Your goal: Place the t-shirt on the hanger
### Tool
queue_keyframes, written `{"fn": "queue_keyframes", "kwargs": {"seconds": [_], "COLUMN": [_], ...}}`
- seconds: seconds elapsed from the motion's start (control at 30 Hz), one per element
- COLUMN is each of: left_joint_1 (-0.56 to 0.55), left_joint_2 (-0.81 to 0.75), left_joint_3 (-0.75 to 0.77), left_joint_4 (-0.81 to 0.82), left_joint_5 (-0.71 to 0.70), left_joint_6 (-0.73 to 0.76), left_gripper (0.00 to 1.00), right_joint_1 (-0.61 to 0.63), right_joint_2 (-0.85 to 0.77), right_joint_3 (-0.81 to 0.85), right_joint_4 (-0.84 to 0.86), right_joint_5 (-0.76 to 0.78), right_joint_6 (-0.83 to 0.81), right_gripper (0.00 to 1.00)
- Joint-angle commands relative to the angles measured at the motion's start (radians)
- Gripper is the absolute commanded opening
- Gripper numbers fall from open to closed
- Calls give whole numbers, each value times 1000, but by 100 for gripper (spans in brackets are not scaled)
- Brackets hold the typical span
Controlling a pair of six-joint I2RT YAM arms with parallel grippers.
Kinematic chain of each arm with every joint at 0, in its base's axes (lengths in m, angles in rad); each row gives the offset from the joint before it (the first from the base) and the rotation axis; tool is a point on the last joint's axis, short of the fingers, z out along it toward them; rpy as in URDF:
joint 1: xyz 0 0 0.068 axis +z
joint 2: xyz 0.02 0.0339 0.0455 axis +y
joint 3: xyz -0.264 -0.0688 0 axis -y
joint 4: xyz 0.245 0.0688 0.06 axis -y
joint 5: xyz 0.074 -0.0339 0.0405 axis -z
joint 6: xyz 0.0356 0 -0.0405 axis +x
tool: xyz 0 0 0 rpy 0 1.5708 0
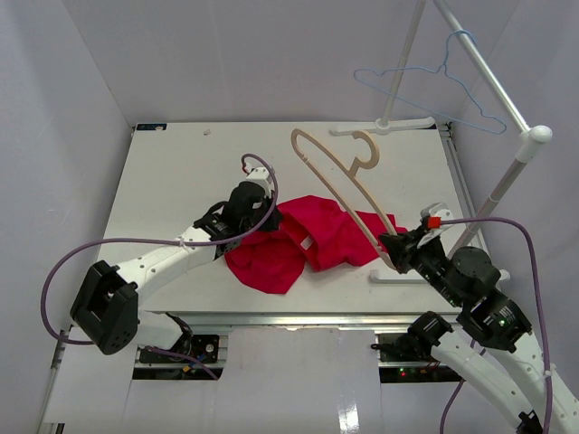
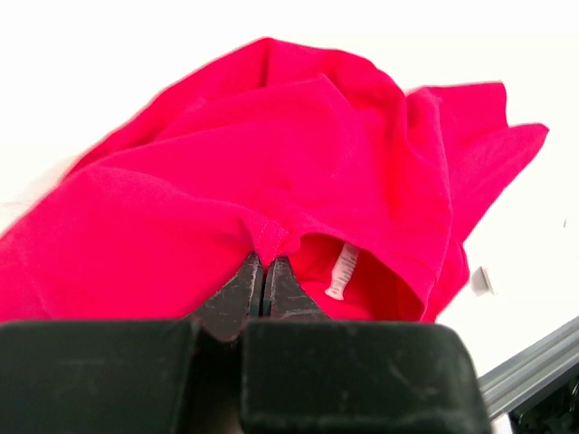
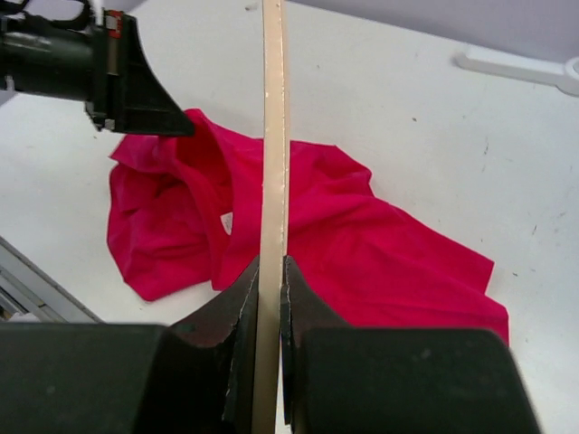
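The red t-shirt (image 1: 298, 240) lies crumpled on the white table at the middle front. My left gripper (image 1: 268, 210) is shut on a fold of the t-shirt (image 2: 271, 172) at its neck edge; the white tag (image 2: 342, 271) shows just inside. My right gripper (image 1: 394, 246) is shut on the tan wooden hanger (image 1: 339, 176) at one end and holds it tilted above the shirt, hook toward the back. In the right wrist view the hanger (image 3: 272, 136) runs straight up from between the jaws over the t-shirt (image 3: 362, 244), with the left gripper (image 3: 136, 81) at upper left.
A thin light-blue wire hanger (image 1: 425, 86) hangs on a white rack rod (image 1: 484, 72) at the back right. The rack's white feet (image 1: 384, 127) rest on the table at the back and at the right front (image 1: 403, 276). The table's front edge (image 1: 298, 316) lies just below the shirt.
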Motion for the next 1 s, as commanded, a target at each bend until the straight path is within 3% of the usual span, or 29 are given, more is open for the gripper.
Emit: {"fn": "queue_keyframes", "kwargs": {"seconds": [0.0,0.37,0.97], "left_joint_1": [57,97,108], "left_joint_2": [0,32,10], "left_joint_3": [81,170,193], "left_joint_4": [-83,-132,-148], "left_joint_5": [57,83,95], "left_joint_6": [6,10,18], "left_gripper": [0,0,0], "right_joint_1": [2,2,-16], "right_joint_2": [-24,-85,-198], "right_joint_3": [68,101,94], "right_joint_4": [-57,-239,-411], "right_joint_5": [-88,-236,-227], "right_joint_6": [4,96,112], "right_gripper": [8,8,8]}}
